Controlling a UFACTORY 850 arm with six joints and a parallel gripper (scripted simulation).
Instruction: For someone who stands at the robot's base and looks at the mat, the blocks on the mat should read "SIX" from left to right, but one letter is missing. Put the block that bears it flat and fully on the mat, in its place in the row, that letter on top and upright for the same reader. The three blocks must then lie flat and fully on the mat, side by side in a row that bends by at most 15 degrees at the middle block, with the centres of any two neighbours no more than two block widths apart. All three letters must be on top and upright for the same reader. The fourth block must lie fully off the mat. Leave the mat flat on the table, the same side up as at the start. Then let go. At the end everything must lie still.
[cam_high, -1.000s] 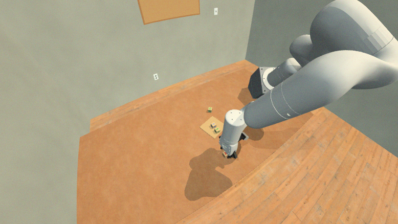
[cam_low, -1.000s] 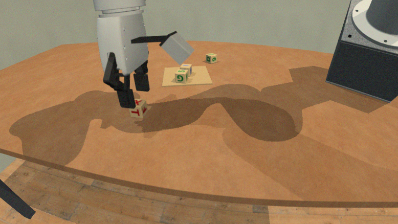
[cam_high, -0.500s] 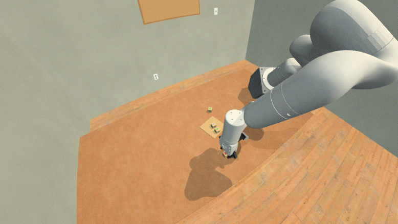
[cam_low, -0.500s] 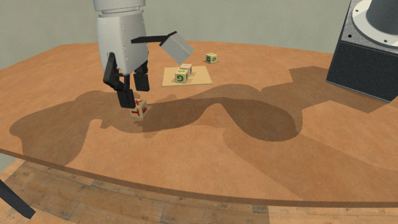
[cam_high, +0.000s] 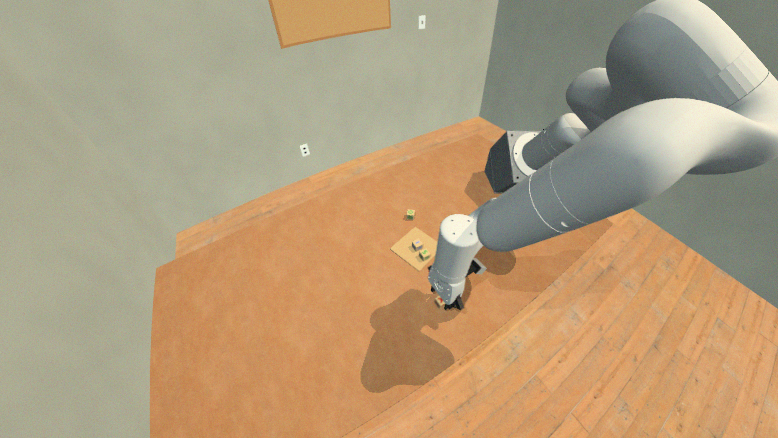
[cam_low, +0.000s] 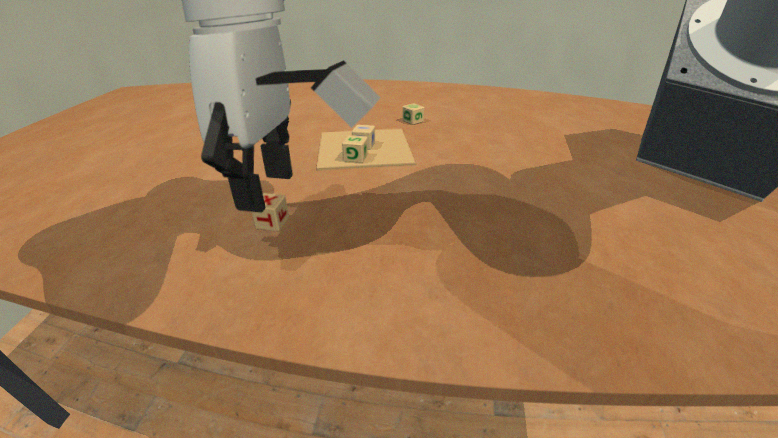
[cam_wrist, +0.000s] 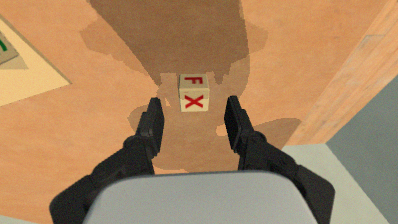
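A block (cam_high: 439, 302) (cam_low: 270, 213) (cam_wrist: 194, 101) with a red X on top lies flat on the table, off the mat; red T and F show on its sides. My gripper (cam_high: 444, 298) (cam_low: 263, 192) (cam_wrist: 194, 108) is open and empty. Its fingertips are above the table, and the X block shows in the gap between them in the wrist view. The mat (cam_high: 402, 249) (cam_low: 391, 155) (cam_wrist: 40, 80) bears a block (cam_high: 424, 255) (cam_low: 354, 149) with a green S on top and, beside it, a block (cam_high: 417, 245) (cam_low: 363, 133) with a blue mark on top.
A block (cam_high: 410, 214) (cam_low: 413, 114) with green letters lies on the table beyond the mat, off it. The robot's base (cam_high: 503, 163) (cam_low: 707, 125) stands past the mat. The arm's shadow falls over the table around the X block. The table's edge (cam_low: 326, 371) runs along the front in the exterior view.
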